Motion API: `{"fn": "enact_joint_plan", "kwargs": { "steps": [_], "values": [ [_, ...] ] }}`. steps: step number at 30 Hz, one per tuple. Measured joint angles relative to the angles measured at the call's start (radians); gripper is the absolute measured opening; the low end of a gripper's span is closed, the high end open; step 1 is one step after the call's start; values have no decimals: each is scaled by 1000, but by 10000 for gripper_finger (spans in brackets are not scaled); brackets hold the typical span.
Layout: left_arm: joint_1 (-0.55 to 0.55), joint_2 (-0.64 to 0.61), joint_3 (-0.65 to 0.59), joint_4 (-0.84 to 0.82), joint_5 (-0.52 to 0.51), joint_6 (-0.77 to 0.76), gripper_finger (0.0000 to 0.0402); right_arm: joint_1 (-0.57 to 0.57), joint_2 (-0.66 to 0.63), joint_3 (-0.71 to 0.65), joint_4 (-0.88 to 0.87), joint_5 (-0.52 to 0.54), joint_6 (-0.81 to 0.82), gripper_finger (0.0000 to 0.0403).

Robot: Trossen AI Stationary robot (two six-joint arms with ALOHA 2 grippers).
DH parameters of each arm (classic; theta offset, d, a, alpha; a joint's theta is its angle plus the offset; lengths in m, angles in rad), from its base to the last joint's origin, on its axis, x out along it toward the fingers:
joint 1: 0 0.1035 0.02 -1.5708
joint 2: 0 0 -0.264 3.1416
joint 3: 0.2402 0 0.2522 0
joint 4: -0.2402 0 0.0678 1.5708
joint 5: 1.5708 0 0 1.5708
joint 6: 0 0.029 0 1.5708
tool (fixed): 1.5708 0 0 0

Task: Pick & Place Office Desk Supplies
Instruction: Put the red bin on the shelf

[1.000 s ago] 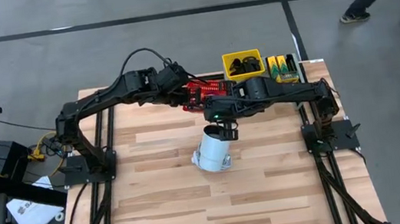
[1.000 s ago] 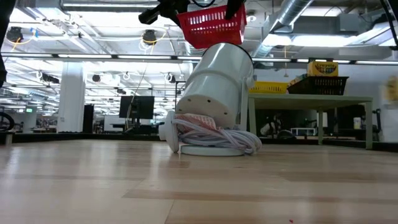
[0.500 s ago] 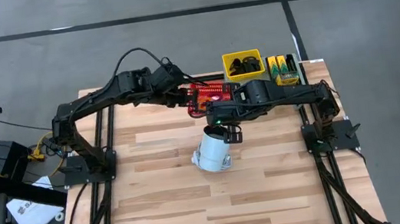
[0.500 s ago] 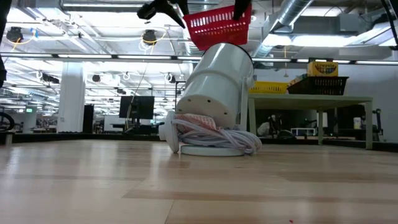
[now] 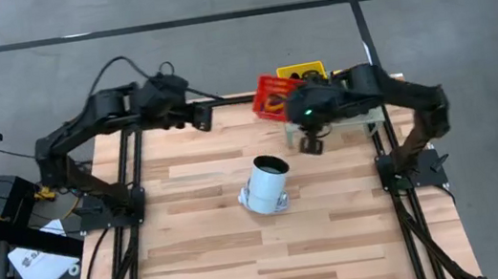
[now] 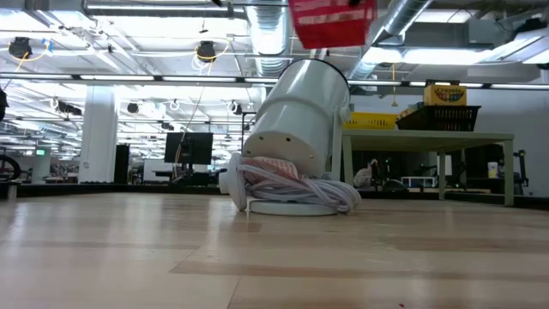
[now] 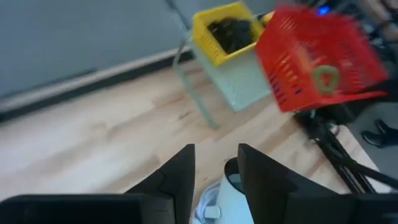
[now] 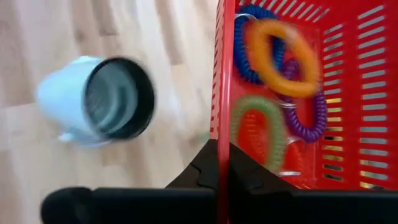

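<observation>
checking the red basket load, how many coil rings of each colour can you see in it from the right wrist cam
blue coil ring: 1
orange coil ring: 1
purple coil ring: 1
green coil ring: 1
total: 4 rings visible in the red basket, which the right hand grips by its rim; part of the basket is out of view.

Coiled bands [image 8: 280, 93] lie in the basket [image 8: 348, 74].

Slatted red plastic basket [image 8: 348, 93], wood table [image 5: 244, 246]
</observation>
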Motion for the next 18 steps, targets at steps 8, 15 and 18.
{"fn": "enact_joint_plan", "kwargs": {
  "steps": [8, 15, 18],
  "values": [
    [-124, -88, 0, 40, -106, 217, 116, -67, -286, -438, 117, -191, -48, 0],
    [-219, -90, 0, 49, -224, 229, 117, -128, -420, -734, 280, -253, -147, 0],
    [-234, -72, 0, 49, -242, 227, 117, -163, -422, -813, 314, -254, -185, 0]
  ]
}}
